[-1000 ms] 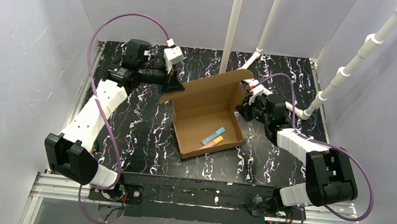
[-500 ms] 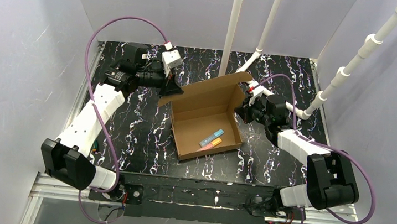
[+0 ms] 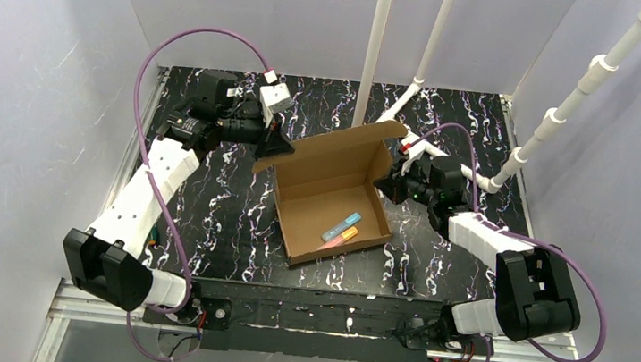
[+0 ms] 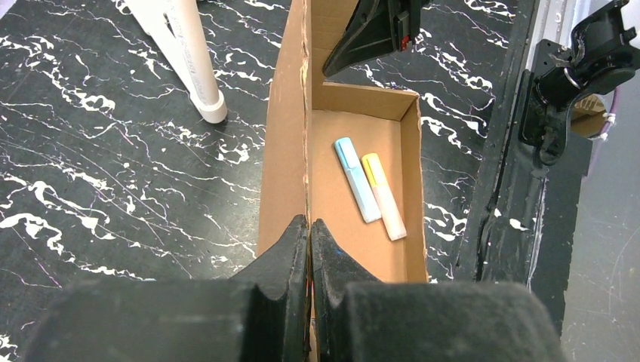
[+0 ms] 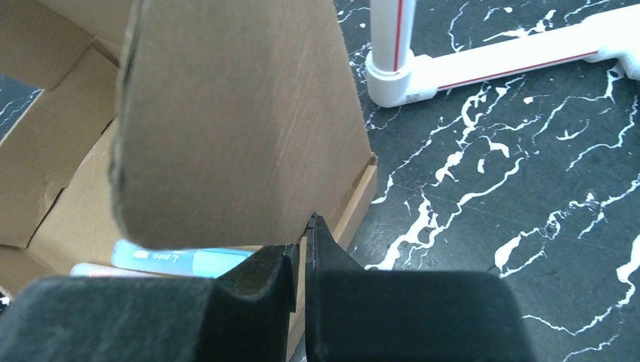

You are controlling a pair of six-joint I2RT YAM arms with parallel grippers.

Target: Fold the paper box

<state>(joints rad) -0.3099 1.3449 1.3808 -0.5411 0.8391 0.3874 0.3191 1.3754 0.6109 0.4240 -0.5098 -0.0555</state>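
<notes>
L pincer [image 4: 309, 228] and R pincer [image 5: 300, 255] each clamp cardboard at opp. sides of open paper box [image 3: 322, 201] on table [image 3: 223, 216].

box [image 3: 325, 190]: brown cardboard, open tray on table centre
lid: raised along far edge, tilted
inside: two markers

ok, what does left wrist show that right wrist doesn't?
Only left wrist: the floor of the paper box, with the blue marker and yellow-capped marker whole, and a black mount at the table edge. Only right wrist: a raised flap close up and a red-striped pipe fitting. Both: the box, marbled table, and cardboard pinched by its own arm: left end effector, right end effector.
</notes>
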